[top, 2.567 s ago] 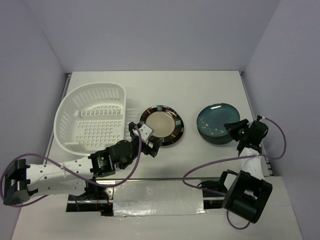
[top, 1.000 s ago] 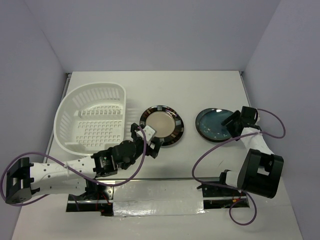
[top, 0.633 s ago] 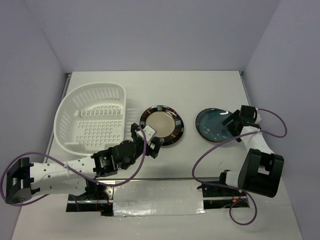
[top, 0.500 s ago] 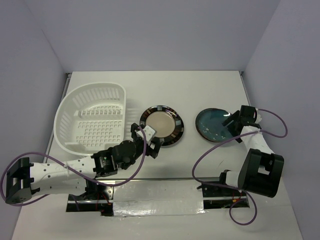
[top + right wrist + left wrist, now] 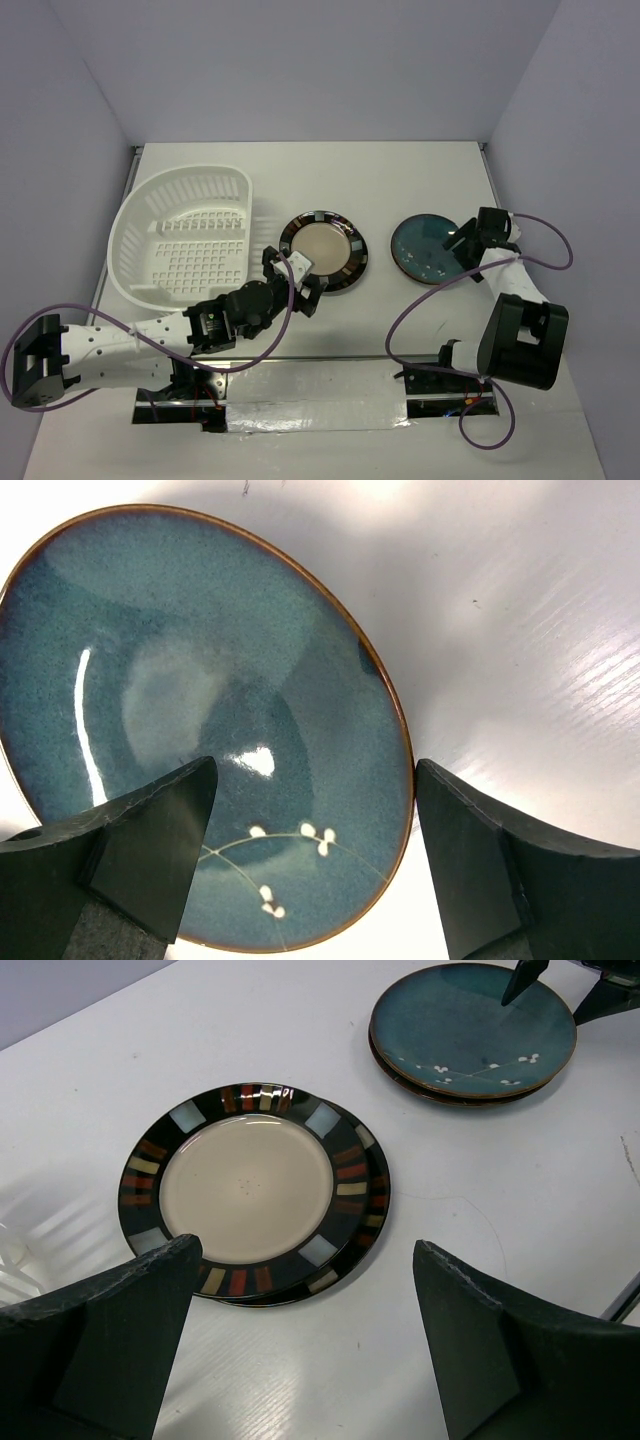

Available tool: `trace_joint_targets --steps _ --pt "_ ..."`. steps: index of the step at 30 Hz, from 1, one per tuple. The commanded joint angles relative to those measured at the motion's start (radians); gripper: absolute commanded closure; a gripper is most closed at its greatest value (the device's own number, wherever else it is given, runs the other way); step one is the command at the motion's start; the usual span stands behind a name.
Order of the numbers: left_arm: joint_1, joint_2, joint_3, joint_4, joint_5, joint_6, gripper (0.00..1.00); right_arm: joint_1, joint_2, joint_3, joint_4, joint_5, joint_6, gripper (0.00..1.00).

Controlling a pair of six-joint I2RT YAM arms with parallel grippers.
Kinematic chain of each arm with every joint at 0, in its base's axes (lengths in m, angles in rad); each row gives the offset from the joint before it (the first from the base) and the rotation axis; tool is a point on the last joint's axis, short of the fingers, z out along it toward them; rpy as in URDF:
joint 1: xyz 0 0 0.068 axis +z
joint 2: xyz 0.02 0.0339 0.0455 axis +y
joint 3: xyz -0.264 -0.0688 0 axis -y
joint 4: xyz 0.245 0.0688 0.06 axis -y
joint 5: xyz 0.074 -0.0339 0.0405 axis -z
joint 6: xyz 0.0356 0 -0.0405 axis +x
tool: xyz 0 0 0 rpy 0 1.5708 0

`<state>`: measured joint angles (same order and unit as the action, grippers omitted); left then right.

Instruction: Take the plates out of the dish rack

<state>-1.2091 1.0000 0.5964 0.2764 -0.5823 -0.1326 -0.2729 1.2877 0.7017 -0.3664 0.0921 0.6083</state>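
Note:
The white dish rack [image 5: 128, 222] sits at the table's left, and I see no plates in it. A beige-centred plate [image 5: 322, 250] [image 5: 247, 1188] with a black patched rim lies flat on the table just right of the rack; a second dark rim shows under its right edge. My left gripper [image 5: 292, 276] [image 5: 308, 1250] hovers open over bare table just short of it. Further right lies the teal-blue plate [image 5: 425, 250] [image 5: 200, 710]. My right gripper [image 5: 465, 240] [image 5: 315, 768] is open, its jaws straddling that plate's right edge without touching it.
Purple cables [image 5: 545, 262] loop from both arms. The enclosure's right wall [image 5: 560, 150] stands close beside the right arm. The arm bases and a taped rail [image 5: 320, 405] line the near edge. Bare white tabletop [image 5: 330, 180] stretches behind the plates.
The right gripper has opened wider and let go of the teal-blue plate, which went from tilted to flat on the table. The left arm has not moved.

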Motion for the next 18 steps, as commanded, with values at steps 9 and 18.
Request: trace_joint_targets --steps 9,18 --pt "-0.006 0.023 0.049 0.014 -0.054 0.018 0.01 0.101 -0.163 0.113 -0.037 0.020 -0.056 0.16" --pt "-0.006 0.040 0.046 0.010 -0.151 0.034 0.01 0.267 -0.150 0.186 -0.054 0.074 -0.061 0.19"
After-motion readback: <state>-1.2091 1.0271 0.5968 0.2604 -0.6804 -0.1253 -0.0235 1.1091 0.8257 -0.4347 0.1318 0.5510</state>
